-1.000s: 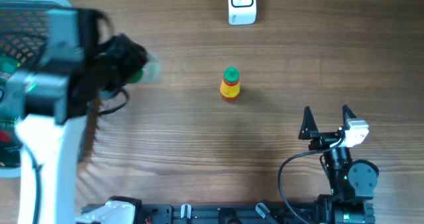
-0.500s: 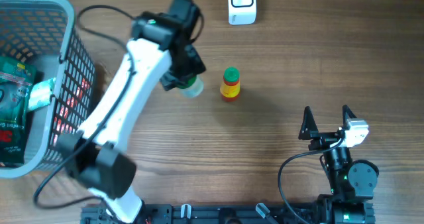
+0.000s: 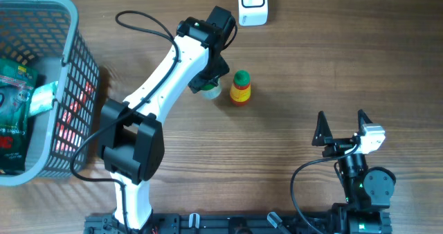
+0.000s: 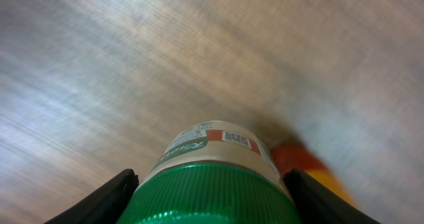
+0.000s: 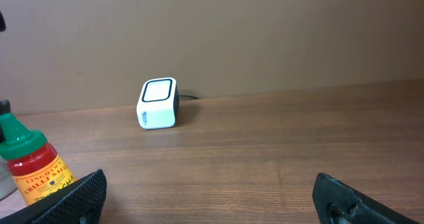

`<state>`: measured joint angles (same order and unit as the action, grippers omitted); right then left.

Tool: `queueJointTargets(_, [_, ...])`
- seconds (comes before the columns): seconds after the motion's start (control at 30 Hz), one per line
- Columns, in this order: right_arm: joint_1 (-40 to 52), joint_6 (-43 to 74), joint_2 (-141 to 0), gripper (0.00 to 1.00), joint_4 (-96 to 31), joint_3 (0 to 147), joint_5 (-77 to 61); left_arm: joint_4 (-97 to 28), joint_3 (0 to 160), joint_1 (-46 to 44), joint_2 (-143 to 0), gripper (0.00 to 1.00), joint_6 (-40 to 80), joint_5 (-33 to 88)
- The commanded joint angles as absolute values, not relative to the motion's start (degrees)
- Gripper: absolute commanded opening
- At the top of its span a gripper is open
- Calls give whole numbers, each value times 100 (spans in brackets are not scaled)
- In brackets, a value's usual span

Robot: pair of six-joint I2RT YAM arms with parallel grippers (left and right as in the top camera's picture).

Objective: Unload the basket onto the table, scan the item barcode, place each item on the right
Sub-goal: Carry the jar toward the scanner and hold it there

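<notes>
My left claw [image 3: 209, 84] is closed about a green-lidded jar [image 4: 213, 150], its two fingers [image 4: 101, 200] pressed against either side of the wide green lid. The jaws stand partway apart because the lid fills the gap. In the left wrist view a pale label wraps the jar below the lid, and a small printed code patch sits on a reddish band of that label. The wood beyond it is streaked with blur. I cannot tell whether the jar's base touches the worktop [image 3: 332, 61] or hangs just above it.

From overhead, the jar sits near the middle of the worktop, just left of a sauce bottle [image 3: 240, 88] that has a green cap and a yellow and red label. The bottle stands upright, close beside the jar. I cannot make out whether the two touch. The white scanner [image 3: 252, 4] rests at the far edge, beyond the bottle and well apart from the jar.

My right claw [image 3: 341, 120] is low on the right side, jaws spread wide with nothing between them. Its wrist camera looks across bare wood towards the scanner and the sauce bottle.

A grey basket [image 3: 73, 82] stands at the far left, with packets inside.
</notes>
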<state>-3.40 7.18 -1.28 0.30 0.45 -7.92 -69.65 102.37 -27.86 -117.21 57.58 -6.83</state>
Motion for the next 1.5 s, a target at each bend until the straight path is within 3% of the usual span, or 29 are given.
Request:
queueJointTargets(0.0, [-307, 615, -130, 100, 47, 36, -823, -6700, 9902, -2797, -11756, 61, 6573, -895])
queueJointTargets(0.3, [-307, 615, -130, 99, 49, 36, -823, -6045, 9168, -2797, -11758, 61, 8007, -692])
queueJointTargets(0.6, [-307, 615, -130, 100, 47, 36, -823, -5850, 9078, -2797, -11758, 70, 8016, -696])
queueJointTargets(1.47, [-307, 615, -130, 100, 49, 36, -823, -5776, 9074, -2888, -11791, 75, 7979, -1087])
